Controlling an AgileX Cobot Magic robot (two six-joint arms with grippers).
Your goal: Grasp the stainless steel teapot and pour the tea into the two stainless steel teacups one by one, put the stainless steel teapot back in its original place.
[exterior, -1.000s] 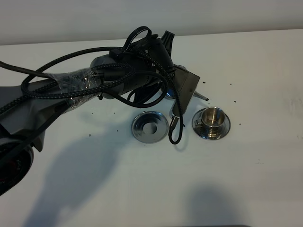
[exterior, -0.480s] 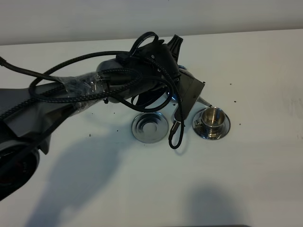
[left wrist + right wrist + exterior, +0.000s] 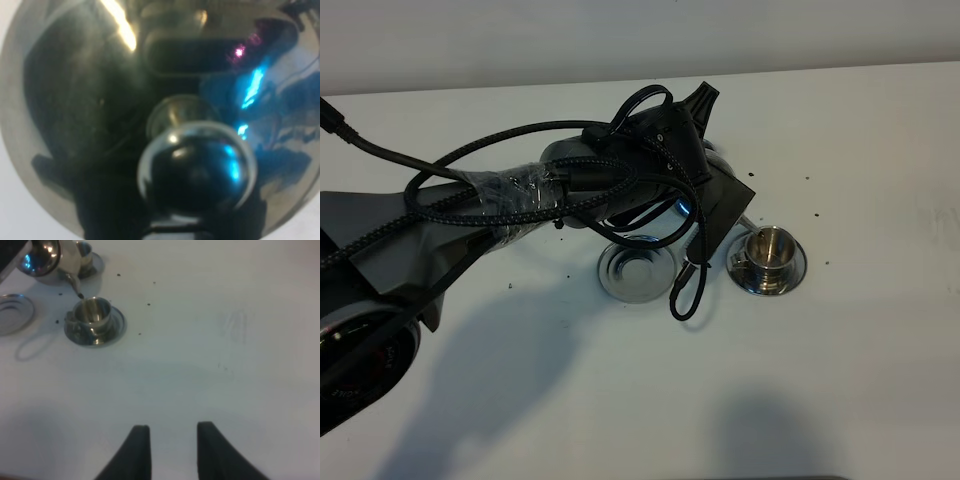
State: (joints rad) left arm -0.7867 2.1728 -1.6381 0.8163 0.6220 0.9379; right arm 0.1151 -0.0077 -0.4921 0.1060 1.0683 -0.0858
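Note:
My left gripper (image 3: 700, 200) is shut on the stainless steel teapot (image 3: 44, 260) and holds it tilted in the air. The thin spout (image 3: 75, 287) points down just over the rim of the near teacup (image 3: 767, 248), which stands on its saucer (image 3: 796, 270). The teapot's domed lid (image 3: 90, 100) and knob (image 3: 197, 167) fill the left wrist view. The second teacup (image 3: 86, 250) sits on its saucer behind the teapot, hidden by the arm in the exterior view. The teapot's own saucer (image 3: 638, 272) lies empty, left of the near cup. My right gripper (image 3: 172, 450) is open and empty, far from both cups.
Black cables (image 3: 685, 295) hang from the left wrist and loop down between the empty saucer and the near cup. Small dark specks (image 3: 148, 304) are scattered on the white table (image 3: 840, 380) around the cups. The table's back edge meets a pale wall.
The left arm has moved right and slightly forward with the teapot, bringing the spout closer over the near cup. The cups and saucers have not moved.

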